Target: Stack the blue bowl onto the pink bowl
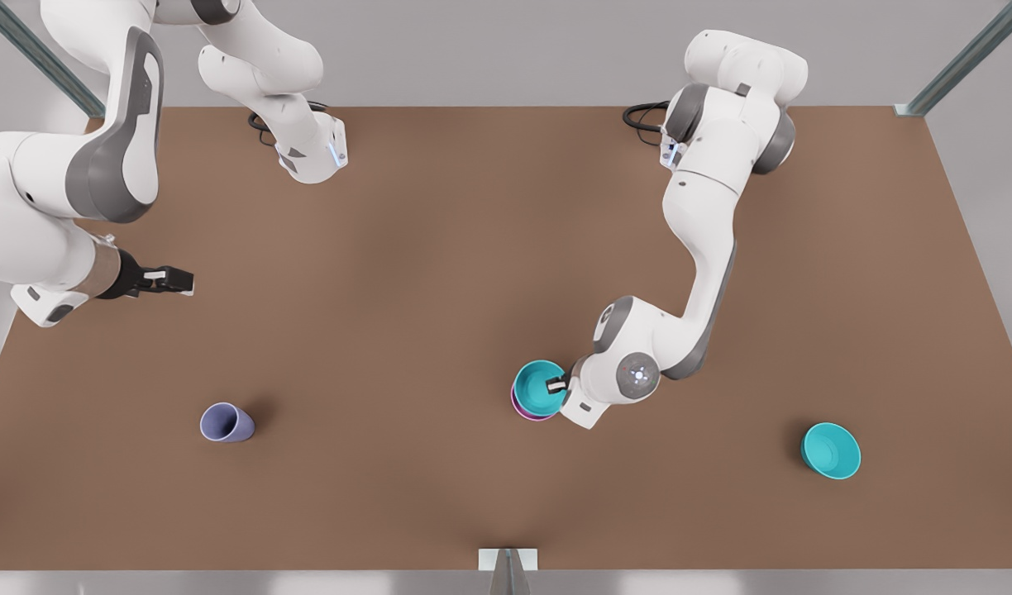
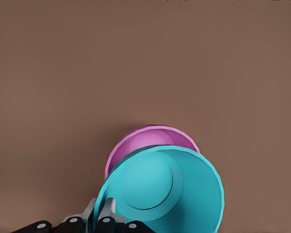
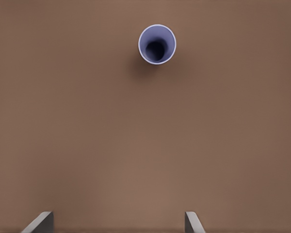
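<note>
My left gripper holds a smooth, matt plastic blue bowl. The pink bowl looks alike. The brown table is matt.

The front view looks steeply down on the whole brown tabletop. The left wrist view sits close over the stacked teal plastic bowl, sharing it at the front view's 5 o'clock. The right wrist view, higher, faces straight down on the lavender plastic cup, at the front view's 8 o'clock.

we see the lavender cup upright on the brown table, well apart from our right gripper's spread fingertips.
</note>
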